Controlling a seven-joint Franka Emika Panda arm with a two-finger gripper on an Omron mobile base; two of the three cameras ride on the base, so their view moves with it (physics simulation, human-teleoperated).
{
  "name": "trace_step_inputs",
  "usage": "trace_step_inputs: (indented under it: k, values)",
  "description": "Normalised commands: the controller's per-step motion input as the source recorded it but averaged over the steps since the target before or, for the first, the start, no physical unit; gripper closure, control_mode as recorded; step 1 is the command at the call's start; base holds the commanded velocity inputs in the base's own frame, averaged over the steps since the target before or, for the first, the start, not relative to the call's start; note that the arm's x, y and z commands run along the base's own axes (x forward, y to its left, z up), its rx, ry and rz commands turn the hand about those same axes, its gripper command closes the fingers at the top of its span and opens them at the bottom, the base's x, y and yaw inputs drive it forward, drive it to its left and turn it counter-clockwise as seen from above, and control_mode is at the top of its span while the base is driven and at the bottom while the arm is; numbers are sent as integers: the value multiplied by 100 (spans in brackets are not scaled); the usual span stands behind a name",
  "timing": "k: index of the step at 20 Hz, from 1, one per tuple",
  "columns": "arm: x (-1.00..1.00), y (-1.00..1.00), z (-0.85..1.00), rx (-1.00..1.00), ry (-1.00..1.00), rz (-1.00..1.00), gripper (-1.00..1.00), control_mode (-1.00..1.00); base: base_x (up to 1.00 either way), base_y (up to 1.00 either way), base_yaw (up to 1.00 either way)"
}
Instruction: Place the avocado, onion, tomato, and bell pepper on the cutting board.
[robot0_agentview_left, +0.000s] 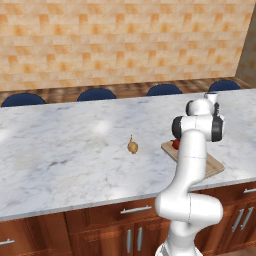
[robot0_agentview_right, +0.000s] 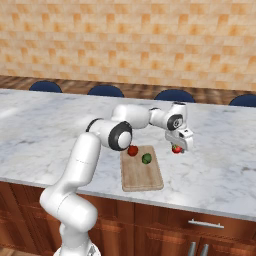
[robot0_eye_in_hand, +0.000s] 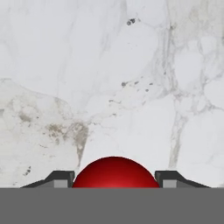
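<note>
On the cutting board (robot0_agentview_right: 142, 175) lie the avocado (robot0_agentview_right: 146, 158) and one red item (robot0_agentview_right: 132, 150). The gripper (robot0_agentview_right: 178, 148) clamps a second red vegetable (robot0_eye_in_hand: 114, 172) beside the board. The onion (robot0_agentview_left: 132, 146) remains on the bench (robot0_agentview_left: 65, 150).

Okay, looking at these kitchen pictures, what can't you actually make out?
- Light-brown wooden cutting board: in the left base view the white arm hides most of it.
- Red round item between the gripper fingertips: in the hand view the bottom edge cuts it off; tomato or pepper, cannot tell.
- Whether that item has left the marble counter: right base view, too small.
- Small tan onion: left base view, too small for detail.
</note>
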Motion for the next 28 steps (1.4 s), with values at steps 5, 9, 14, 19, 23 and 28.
trace_step_inputs:
  k: [5, 9, 14, 19, 23, 28]
  values:
    - [-7, 10, 42, 0, 0, 0, 100, -100, 0, 0, 0]
    - [-25, 24, 35, 0, -1, 0, 100, -100, 0, 0, 0]
    - [-30, 35, 34, 0, 0, -1, 100, -100, 0, 0, 0]
    - [-33, 45, 35, 0, 0, 0, 100, -100, 0, 0, 0]
    - [-39, 48, 26, 0, -2, 0, 100, -100, 0, 0, 0]
    - [-42, 51, 16, 0, -3, 0, 100, -100, 0, 0, 0]
